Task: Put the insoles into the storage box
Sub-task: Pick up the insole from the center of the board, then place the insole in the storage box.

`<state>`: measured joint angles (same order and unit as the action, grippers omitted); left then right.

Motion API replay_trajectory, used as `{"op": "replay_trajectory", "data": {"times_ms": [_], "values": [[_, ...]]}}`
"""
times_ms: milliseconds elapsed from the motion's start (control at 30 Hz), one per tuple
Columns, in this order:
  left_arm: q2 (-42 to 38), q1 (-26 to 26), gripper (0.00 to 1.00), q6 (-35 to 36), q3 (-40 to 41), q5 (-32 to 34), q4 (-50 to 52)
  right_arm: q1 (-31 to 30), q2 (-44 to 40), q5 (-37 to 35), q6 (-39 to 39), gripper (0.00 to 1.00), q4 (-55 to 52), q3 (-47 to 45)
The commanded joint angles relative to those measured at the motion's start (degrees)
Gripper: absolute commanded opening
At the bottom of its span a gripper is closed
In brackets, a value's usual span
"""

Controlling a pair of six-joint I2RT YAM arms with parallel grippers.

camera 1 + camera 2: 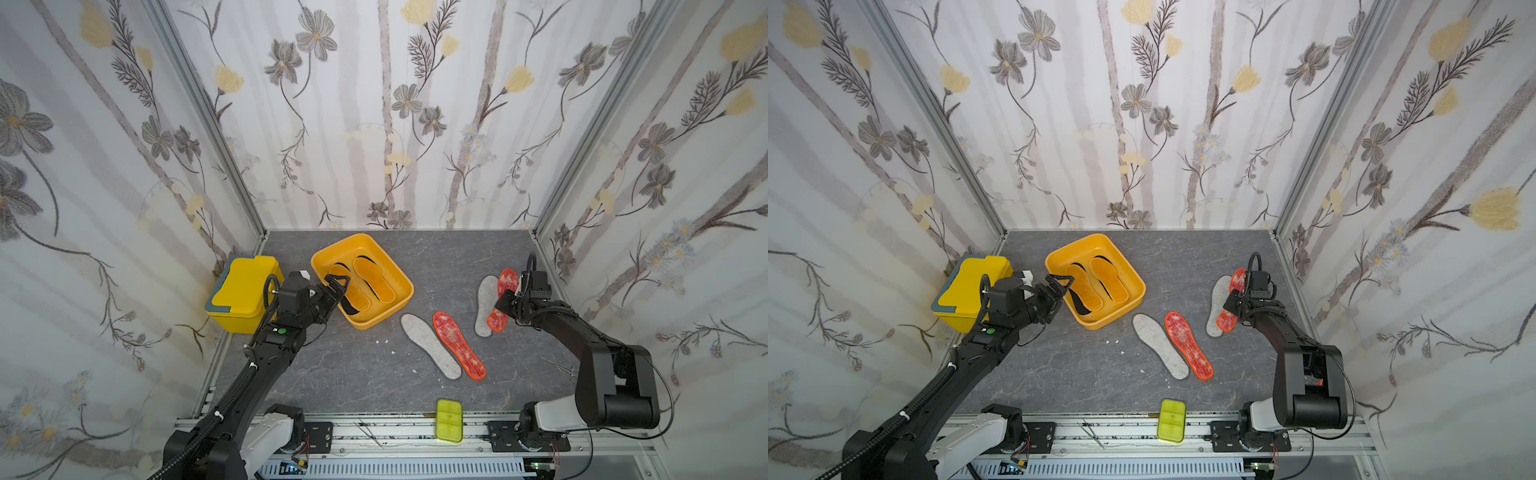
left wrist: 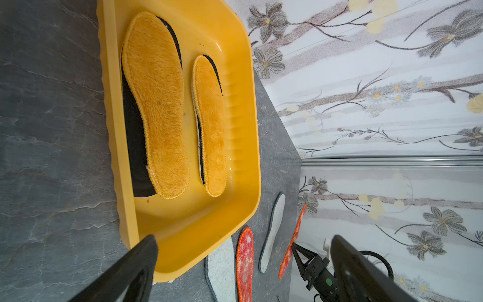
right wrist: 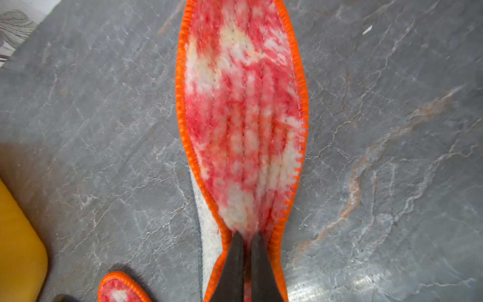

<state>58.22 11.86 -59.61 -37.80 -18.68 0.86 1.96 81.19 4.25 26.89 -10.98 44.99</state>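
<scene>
Grey surface (image 1: 353, 374) — four insoles (image 1: 374, 279) in storage box (image 1: 376, 322), four outside; right claw (image 3: 247, 235) clamping mottled insole (image 3: 243, 104), left claw (image 1: 340, 286) agape.

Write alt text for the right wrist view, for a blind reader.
The right tool is pinched shut on a red mottled insole with an orange rim, over a grey table. A white felt insole lies partly under it.

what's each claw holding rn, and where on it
The right claw pinches the red-orange mottled insole with orange rim near mid-length; left claw is open, empty.
</scene>
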Motion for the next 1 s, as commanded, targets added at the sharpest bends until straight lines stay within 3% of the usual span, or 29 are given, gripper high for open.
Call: {"op": "replay_trajectory", "data": {"times_ms": [0, 233, 467, 700, 967], "values": [[0.06, -0.01, 1.0, 0.12, -0.13, -0.04, -1.04, 0.07, -3.0, 1.96, -2.82, 0.0, 0.45, 0.42], [0.15, 0.01, 1.0, 0.11, -0.29, -0.05, -1.15, -2.07, -7.46, 7.01, -8.37, 0.0, -1.14, 7.86], [-0.16, 0.01, 1.0, 0.03, -0.05, -0.04, -1.13, -14.01, -5.67, 2.87, -11.8, 0.0, -3.92, 18.87], [-1.5, -0.09, 1.0, 0.28, 0.14, 0.22, -0.35, -29.01, 3.8, -1.72, -14.39, 0.0, -4.64, 29.77], [-3.85, -0.17, 1.0, 0.38, 0.3, 1.19, 1.37, -37.55, 19.33, -1.15, -17.14, 0.0, -5.42, 42.29]]}}
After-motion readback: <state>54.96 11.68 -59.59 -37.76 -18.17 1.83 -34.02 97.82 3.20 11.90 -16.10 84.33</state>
